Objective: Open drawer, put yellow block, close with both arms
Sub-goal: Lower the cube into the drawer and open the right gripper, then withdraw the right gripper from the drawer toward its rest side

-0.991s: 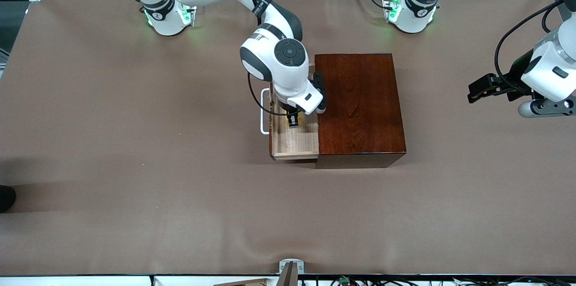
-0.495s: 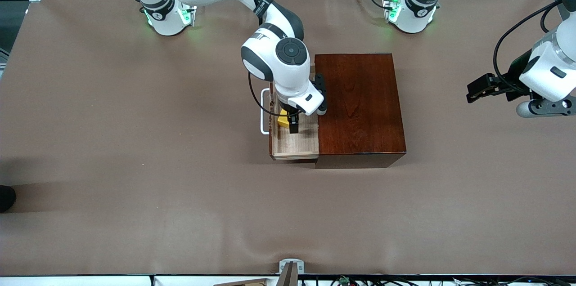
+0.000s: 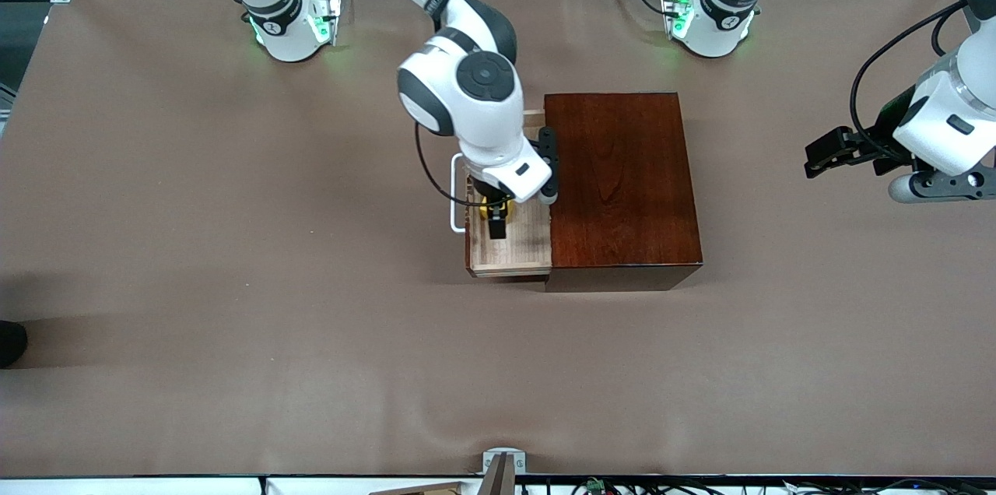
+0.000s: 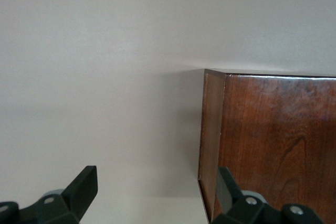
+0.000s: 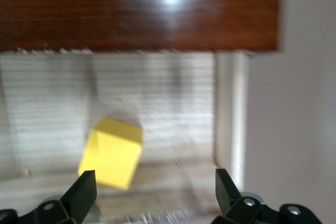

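The dark reddish-brown box (image 3: 622,184) stands mid-table with its pale wood drawer (image 3: 517,254) pulled out toward the right arm's end; the white bar handle (image 3: 454,203) is at the drawer's front. The yellow block (image 3: 485,207) lies loose on the drawer floor (image 5: 168,98), tilted, and shows in the right wrist view (image 5: 111,152). My right gripper (image 3: 498,224) hangs open just above the drawer, its jaws wide apart and empty (image 5: 155,187). My left gripper (image 3: 818,155) is open and empty over the bare table at the left arm's end, facing a corner of the box (image 4: 278,140).
The brown cloth table (image 3: 233,246) has open room on all sides of the box. The two green-lit arm bases (image 3: 292,28) (image 3: 704,20) stand along the edge farthest from the front camera. A small metal bracket (image 3: 503,462) sits at the nearest edge.
My right gripper has let go of the yellow block, which now lies in the drawer, and has risen. The left arm has barely moved.
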Controlling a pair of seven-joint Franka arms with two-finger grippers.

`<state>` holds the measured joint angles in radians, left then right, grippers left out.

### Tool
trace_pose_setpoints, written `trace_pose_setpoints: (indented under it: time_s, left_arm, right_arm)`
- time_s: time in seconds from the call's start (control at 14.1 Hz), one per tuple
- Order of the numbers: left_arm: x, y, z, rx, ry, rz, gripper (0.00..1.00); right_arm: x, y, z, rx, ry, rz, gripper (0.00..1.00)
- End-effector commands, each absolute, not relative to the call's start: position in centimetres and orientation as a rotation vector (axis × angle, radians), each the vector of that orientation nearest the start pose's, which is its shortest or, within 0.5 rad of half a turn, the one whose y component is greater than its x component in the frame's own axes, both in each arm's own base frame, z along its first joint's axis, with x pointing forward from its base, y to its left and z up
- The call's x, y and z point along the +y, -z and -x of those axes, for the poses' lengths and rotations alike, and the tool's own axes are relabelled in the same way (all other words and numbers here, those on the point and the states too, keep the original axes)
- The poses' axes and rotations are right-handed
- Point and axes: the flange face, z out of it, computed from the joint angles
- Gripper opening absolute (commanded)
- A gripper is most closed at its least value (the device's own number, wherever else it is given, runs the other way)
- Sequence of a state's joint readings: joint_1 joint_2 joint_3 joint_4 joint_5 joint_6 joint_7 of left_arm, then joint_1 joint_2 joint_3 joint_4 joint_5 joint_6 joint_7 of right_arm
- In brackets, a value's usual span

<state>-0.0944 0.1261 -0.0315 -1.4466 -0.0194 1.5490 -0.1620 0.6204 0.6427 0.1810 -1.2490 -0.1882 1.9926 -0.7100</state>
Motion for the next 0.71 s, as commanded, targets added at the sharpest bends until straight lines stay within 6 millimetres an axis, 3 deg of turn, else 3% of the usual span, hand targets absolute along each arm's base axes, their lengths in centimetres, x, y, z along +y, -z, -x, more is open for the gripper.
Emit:
trace_pose_setpoints:
  time_s: [0.0, 0.21, 0.64]
  left_arm:
    - [-7.6, -61.4, -58.2, -0.022, -0.014, 3.142, 1.0]
    - [-7.9, -61.4, -58.2, -0.015, -0.014, 3.14, 1.0]
    - [-8.0, -61.3, -58.3, -0.013, -0.017, 3.14, 1.0]
  right_arm:
    - [45.4, -42.5, -57.5, -2.068, 0.138, 2.381, 1.0]
    - [38.6, -43.6, -61.1, -1.936, 0.071, 2.483, 1.0]
    - [25.8, -48.1, -65.0, -1.633, 0.015, 2.716, 1.0]
